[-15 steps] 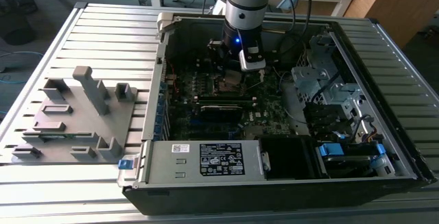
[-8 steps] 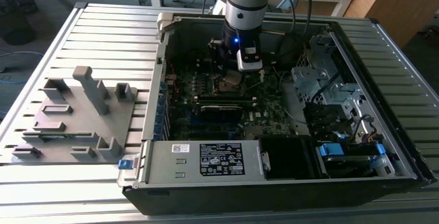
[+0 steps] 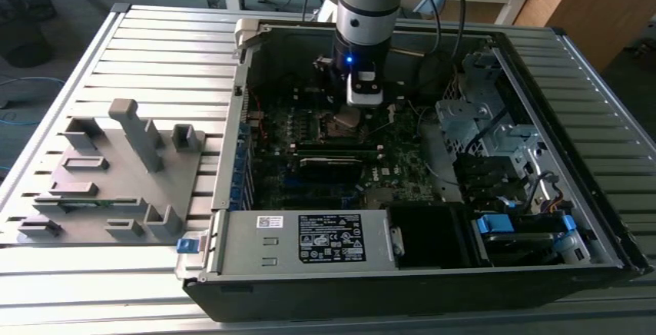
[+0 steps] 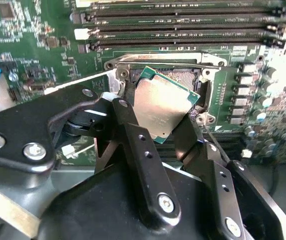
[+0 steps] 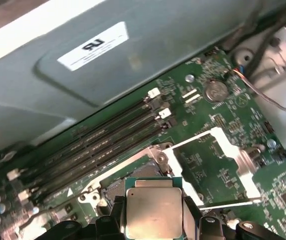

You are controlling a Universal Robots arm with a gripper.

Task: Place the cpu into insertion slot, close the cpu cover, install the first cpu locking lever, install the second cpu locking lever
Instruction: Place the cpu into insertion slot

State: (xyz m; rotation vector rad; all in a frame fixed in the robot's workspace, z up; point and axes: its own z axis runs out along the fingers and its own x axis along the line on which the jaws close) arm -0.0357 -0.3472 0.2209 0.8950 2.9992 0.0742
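Observation:
My gripper (image 3: 349,114) hangs inside the open computer case over the dark green motherboard (image 3: 307,174). It is shut on the cpu (image 4: 165,107), a flat silver-grey square chip pinched by its edges between the two black fingers (image 4: 132,135). In the second wrist view the chip sits tilted just above the insertion slot (image 4: 180,76), whose dark contact field shows past its edge. In the first wrist view the cpu (image 5: 153,212) hovers by the slot (image 5: 115,189), with the gripper (image 5: 153,225) around it. A silver frame piece (image 4: 163,58) lines the slot's side by the memory slots; I cannot tell whether it is the cpu cover.
Long black memory slots (image 4: 183,22) run beside the socket. The case walls (image 3: 241,104), a drive cage (image 3: 466,116) and cables (image 3: 512,189) ring the board. A labelled power supply (image 3: 307,239) fills the near side. A grey fixture plate (image 3: 113,174) lies on the slatted table at the exterior view's left.

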